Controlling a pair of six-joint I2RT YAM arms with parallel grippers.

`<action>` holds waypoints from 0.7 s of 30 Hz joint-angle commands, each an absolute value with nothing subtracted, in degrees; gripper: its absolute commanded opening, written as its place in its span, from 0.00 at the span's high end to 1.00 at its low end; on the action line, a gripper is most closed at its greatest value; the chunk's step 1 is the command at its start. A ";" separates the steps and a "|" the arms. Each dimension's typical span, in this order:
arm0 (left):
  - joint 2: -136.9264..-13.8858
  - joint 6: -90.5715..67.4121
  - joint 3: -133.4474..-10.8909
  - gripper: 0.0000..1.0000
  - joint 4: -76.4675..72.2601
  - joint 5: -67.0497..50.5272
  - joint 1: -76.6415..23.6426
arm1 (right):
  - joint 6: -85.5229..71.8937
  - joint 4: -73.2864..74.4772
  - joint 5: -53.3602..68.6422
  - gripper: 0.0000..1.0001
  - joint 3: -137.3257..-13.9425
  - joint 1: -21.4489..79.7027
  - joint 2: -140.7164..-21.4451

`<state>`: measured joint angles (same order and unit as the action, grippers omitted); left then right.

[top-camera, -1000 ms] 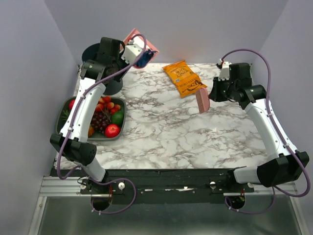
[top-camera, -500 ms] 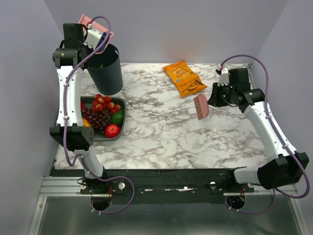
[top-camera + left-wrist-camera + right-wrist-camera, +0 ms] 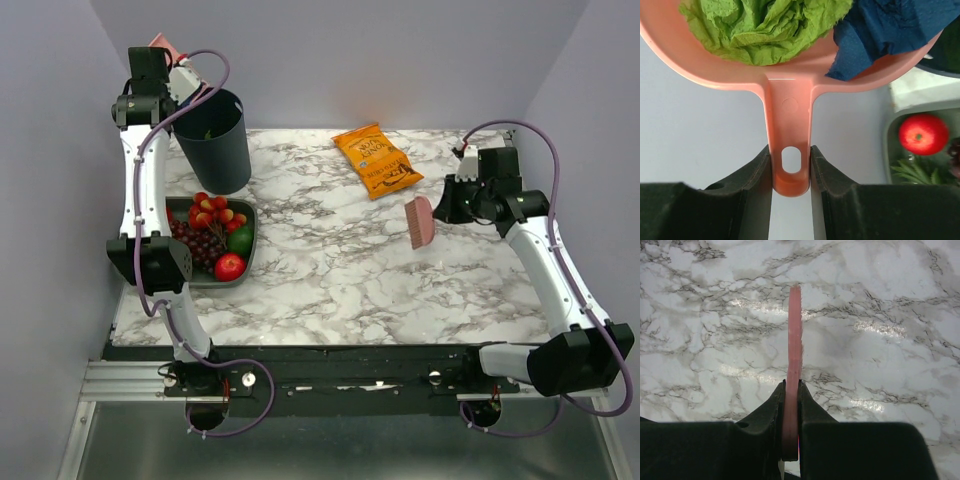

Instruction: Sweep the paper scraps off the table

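Observation:
High at the back left, my left gripper is shut on the handle of the pink dustpan, just left of and above the dark bin. In the left wrist view, my left gripper clamps the dustpan, which holds green and blue paper scraps. My right gripper is shut on a pink brush above the right part of the table. In the right wrist view the brush stands edge-on in my right gripper. No scraps show on the marble.
An orange snack bag lies at the back middle. A dark grey tray of toy fruit sits at the left, just in front of the bin. The left wrist view shows that tray with a red apple.
My left arm has swung the dustpan from the right of the bin's mouth to high at its back left. My right gripper has moved the brush slightly forward and to the right.

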<state>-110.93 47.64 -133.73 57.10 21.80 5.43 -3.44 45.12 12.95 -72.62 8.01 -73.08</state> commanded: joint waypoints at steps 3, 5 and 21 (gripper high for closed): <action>-113.11 60.19 -134.48 1.00 49.23 29.79 5.45 | -4.30 43.68 14.94 1.00 -69.09 6.59 -70.41; -112.77 65.46 -132.63 1.00 45.03 31.46 4.93 | -4.13 43.77 14.86 1.00 -68.30 6.42 -70.05; -103.10 104.05 -104.24 1.00 -2.17 29.89 2.99 | -5.10 43.42 16.08 0.99 -65.83 4.75 -68.03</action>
